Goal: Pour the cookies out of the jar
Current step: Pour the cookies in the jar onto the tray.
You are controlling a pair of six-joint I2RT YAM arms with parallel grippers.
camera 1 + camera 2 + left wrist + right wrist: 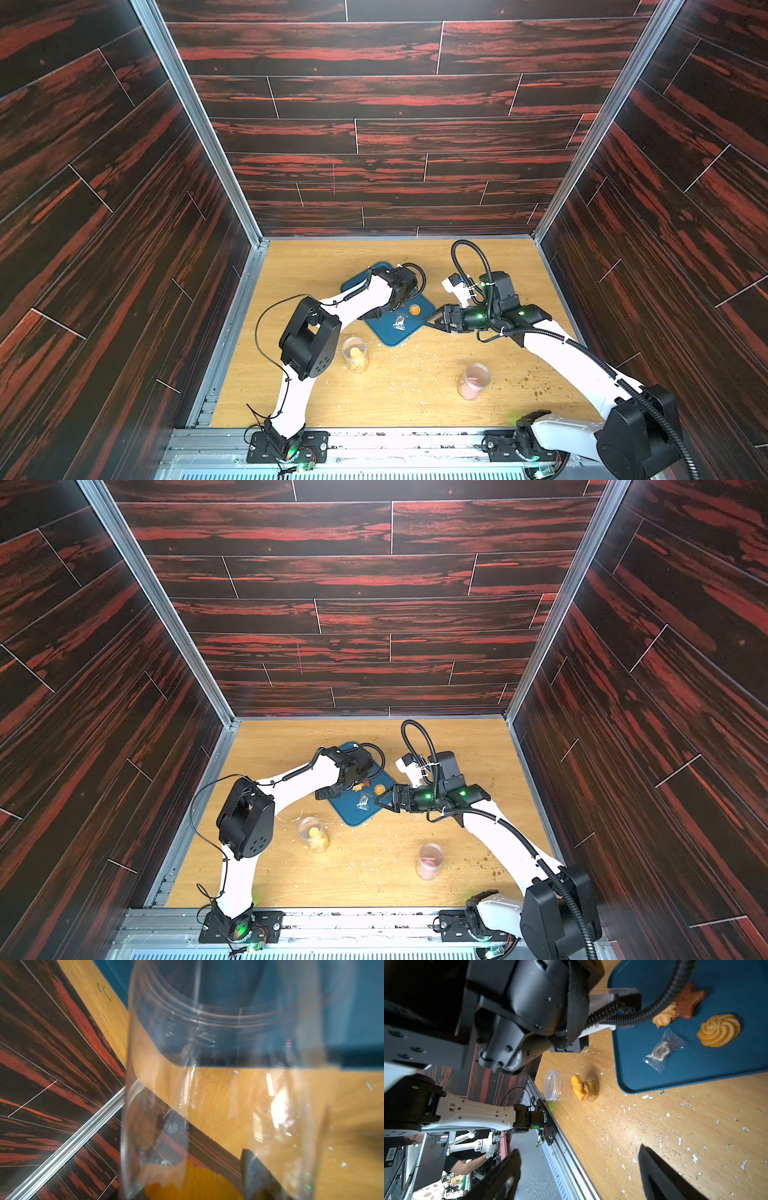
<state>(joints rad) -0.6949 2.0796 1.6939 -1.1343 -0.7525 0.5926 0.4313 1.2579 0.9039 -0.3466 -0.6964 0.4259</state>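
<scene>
— Left pincer [328, 791]?
— Clamped tight on a clear jar [207, 1084], which is tipped with its mouth toward the blue tray [695, 1076]. An orange cookie [197, 1186] shows through its wall.
— Other containers?
— A second jar [355, 353] stands open on the counter [415, 399] before the tray, with yellow biscuits inside. Cookies [664, 1017] lie on the tray: a swirl [718, 1030] and a brown star [687, 1001], beside a packet [663, 1050]. Rightward is a pink jar [473, 380]; its contents are blurred.
— Clutter?
— White crumbs [654, 1126] all over.
— Arms?
— The left arm bends over the tray. The right pincer [424, 321] gapes wide and empty at the tray's right edge.
</scene>
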